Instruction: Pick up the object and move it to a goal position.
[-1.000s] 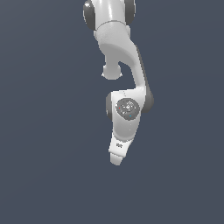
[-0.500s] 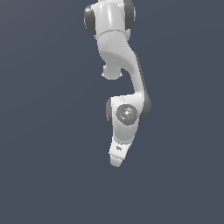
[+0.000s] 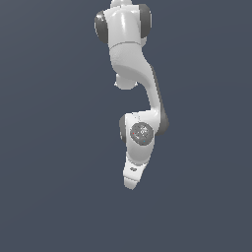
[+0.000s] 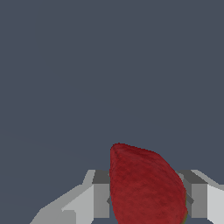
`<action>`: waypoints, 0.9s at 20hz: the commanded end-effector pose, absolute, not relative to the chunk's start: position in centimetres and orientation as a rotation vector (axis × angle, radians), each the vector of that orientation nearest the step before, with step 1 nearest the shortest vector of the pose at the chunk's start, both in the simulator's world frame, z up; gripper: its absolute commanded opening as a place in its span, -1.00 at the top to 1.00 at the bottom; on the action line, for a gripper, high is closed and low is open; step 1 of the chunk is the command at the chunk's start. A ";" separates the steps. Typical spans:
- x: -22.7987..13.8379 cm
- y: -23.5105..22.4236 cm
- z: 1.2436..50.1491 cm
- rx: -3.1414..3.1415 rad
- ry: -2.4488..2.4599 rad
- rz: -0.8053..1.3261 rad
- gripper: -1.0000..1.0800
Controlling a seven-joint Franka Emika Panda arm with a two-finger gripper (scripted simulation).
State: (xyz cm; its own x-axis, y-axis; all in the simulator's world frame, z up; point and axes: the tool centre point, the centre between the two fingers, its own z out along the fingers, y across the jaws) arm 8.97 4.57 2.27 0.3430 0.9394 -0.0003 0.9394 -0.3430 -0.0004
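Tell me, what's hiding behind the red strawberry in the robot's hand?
Behind the strawberry in the wrist view are the gripper's grey fingers, one on each side, then plain dark floor. The berry covers the gap between them, so nothing there can be seen.

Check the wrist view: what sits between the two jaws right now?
The red strawberry fills the gap between the jaws in the wrist view. The exterior view hides it behind the arm.

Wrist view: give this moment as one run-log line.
phase: carry | gripper: shut on strawberry | exterior view: strawberry hidden by arm
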 end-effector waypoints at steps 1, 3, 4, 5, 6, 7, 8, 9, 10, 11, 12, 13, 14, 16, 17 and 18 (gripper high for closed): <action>9.0 4.6 2.3 -2.574 -1.801 0.000 1.00; 9.0 4.6 2.3 -2.574 -1.801 0.000 1.00; 9.0 4.6 2.3 -2.574 -1.801 0.000 1.00; 9.0 4.6 2.3 -2.574 -1.801 0.000 1.00; 9.0 4.6 2.3 -2.574 -1.801 0.000 1.00; 9.0 4.6 2.3 -2.574 -1.801 0.000 1.00; 9.0 4.6 2.3 -2.574 -1.801 0.000 1.00; 9.0 4.6 2.3 -2.574 -1.801 0.001 1.00; 9.0 4.5 2.3 -2.574 -1.801 0.001 1.00; 9.0 4.5 2.4 -2.574 -1.801 0.001 1.00; 9.0 4.4 2.5 -2.574 -1.801 0.001 1.00; 8.9 4.3 2.7 -2.574 -1.801 0.001 1.00; 8.9 4.2 2.9 -2.574 -1.801 0.001 1.00; 8.8 3.8 3.5 -2.574 -1.801 0.001 1.00; 8.8 3.6 3.9 -2.574 -1.801 0.001 1.00; 8.7 3.3 4.4 -2.574 -1.801 0.001 1.00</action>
State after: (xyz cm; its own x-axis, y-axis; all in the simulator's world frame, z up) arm 8.73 3.71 3.69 0.3423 0.9396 -0.0007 0.9396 -0.3423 -0.0022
